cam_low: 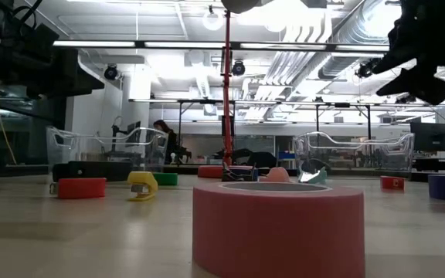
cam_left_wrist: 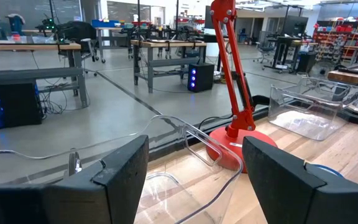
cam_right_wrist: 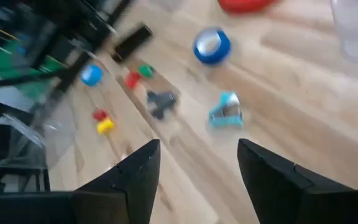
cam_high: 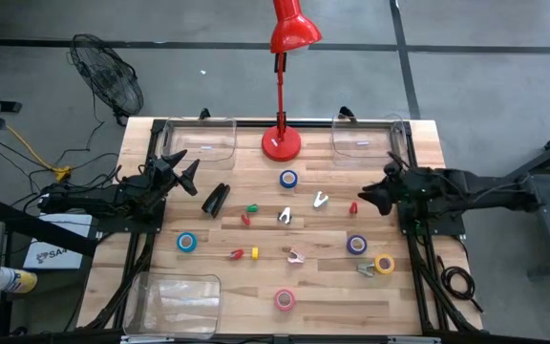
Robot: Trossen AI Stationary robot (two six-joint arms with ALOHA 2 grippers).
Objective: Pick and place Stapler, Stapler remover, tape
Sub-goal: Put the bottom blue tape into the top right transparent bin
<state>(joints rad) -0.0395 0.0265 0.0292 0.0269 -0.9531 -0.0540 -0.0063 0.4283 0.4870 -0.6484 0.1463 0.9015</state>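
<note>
Lying beside left gripper [cam_high: 181, 170]: stapler [cam_high: 216, 199].

Black stapler [cam_high: 216, 199]; tape rolls blue [cam_high: 287, 179], purple [cam_high: 356, 245], yellow [cam_high: 384, 264], pink [cam_high: 285, 300]; red lamp [cam_high: 282, 143]; pale wood table [cam_high: 332, 287].

Almost no legible text, label, brand or number anywhere. Only a trace — dark lettering beginning "SA" on a white sheet or box [cam_high: 48, 252] on the floor, off the table edge, below and outward of the left gripper [cam_high: 181, 168] in the high view; the rest cut off by the arm frame. Nothing readable on the tape rolls or clear bins — too small to tell.
</note>
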